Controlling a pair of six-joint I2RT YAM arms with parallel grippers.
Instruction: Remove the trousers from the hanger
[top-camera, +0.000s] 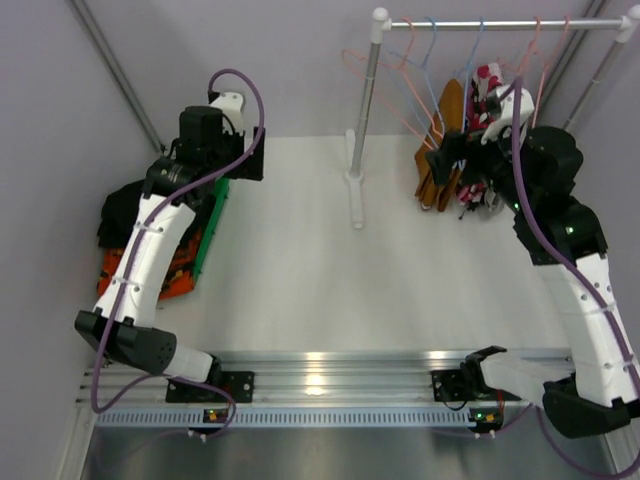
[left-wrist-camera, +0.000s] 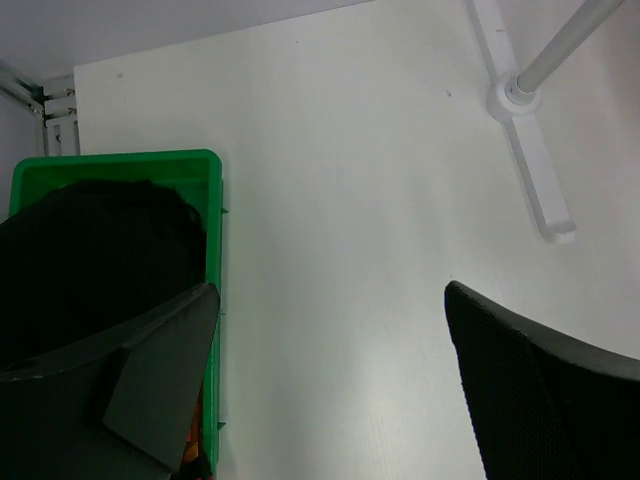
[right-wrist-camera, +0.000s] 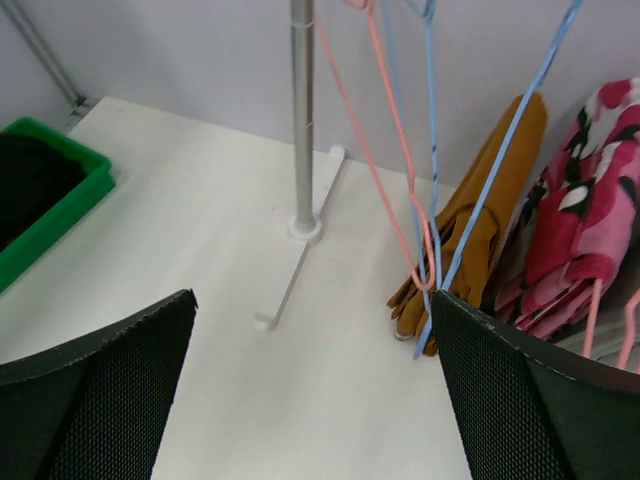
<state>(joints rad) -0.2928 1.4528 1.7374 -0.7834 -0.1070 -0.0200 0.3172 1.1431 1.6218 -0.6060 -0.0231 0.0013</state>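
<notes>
Mustard trousers, floral trousers hang; black trousers, orange trousers lie heaped.

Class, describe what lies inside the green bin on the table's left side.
The green bin holds black trousers, with orange patterned trousers showing at its near end. Its floor is hidden under the cloth, so anything beneath is unseen.

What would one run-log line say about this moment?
left tool: open, empty, near green bin | black trousers: in bin | right tool: open, empty, facing rack | mustard trousers, floral trousers: hanging
</notes>
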